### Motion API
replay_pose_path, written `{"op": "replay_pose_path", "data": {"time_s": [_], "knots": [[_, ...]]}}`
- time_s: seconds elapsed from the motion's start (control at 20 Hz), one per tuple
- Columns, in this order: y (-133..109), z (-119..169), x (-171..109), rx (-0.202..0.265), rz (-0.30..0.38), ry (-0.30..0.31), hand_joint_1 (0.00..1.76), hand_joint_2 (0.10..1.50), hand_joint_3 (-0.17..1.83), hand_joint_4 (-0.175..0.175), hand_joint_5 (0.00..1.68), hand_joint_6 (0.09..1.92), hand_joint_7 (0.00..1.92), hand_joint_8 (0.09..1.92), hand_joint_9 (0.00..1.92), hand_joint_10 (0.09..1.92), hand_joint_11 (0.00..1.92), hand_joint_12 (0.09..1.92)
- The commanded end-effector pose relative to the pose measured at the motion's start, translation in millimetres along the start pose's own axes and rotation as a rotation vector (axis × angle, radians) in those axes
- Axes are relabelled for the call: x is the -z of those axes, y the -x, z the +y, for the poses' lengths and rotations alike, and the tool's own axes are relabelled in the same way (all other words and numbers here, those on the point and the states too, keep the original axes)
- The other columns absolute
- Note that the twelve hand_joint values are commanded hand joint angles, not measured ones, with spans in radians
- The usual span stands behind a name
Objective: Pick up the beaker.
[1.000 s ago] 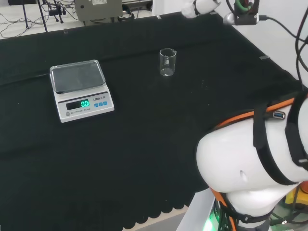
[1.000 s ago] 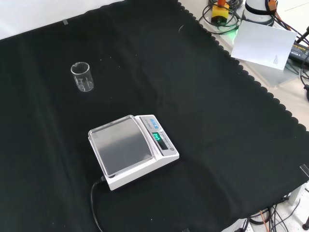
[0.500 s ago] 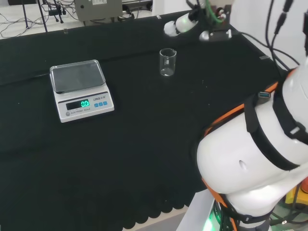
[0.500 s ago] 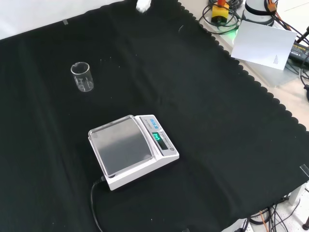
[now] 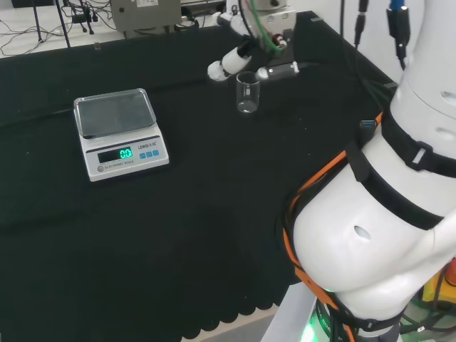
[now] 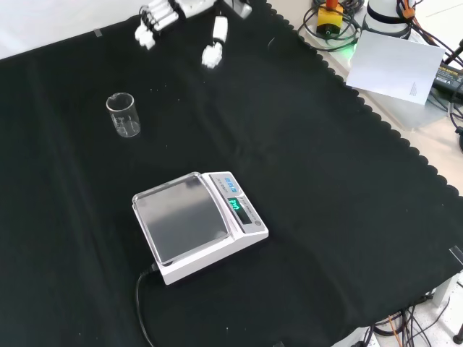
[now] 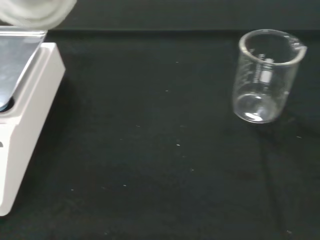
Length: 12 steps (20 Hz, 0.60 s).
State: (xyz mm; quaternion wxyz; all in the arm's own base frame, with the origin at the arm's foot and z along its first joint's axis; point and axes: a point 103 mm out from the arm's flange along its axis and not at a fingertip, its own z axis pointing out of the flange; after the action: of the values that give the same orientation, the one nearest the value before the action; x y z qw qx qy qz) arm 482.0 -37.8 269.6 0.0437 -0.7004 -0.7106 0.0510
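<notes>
Now robot hand (image 6: 177,11) spread wide, holding nothing; beaker (image 6: 124,115) upright on cloth, apart from scale (image 6: 197,224).

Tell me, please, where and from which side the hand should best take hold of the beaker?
Probably round the mid wall of the beaker, from the side. It stands upright and looks empty, with nothing close around it on the cloth. The hand, fingers spread, comes from the front view's top, so that side seems the natural approach.

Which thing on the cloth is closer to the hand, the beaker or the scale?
The beaker: the hand hovers just beyond it, while the scale sits farther off.
</notes>
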Motion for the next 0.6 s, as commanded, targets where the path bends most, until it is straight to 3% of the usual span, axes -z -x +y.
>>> {"op": "replay_pose_path", "data": {"time_s": [0.05,0.3,0.6], "knots": [[-32,86,-66,0.032,-0.046,-0.062,0.65,0.68,0.31,0.071,0.00,0.09,0.00,0.30,0.05,0.79,0.00,1.06],[15,122,-79,-0.033,-0.027,-0.085,0.65,0.68,0.31,0.073,0.00,0.09,0.00,0.30,0.05,0.79,0.00,1.05],[72,138,-103,-0.114,-0.004,-0.125,0.64,0.68,0.31,0.075,0.00,0.09,0.00,0.30,0.04,0.79,0.00,1.04]]}}
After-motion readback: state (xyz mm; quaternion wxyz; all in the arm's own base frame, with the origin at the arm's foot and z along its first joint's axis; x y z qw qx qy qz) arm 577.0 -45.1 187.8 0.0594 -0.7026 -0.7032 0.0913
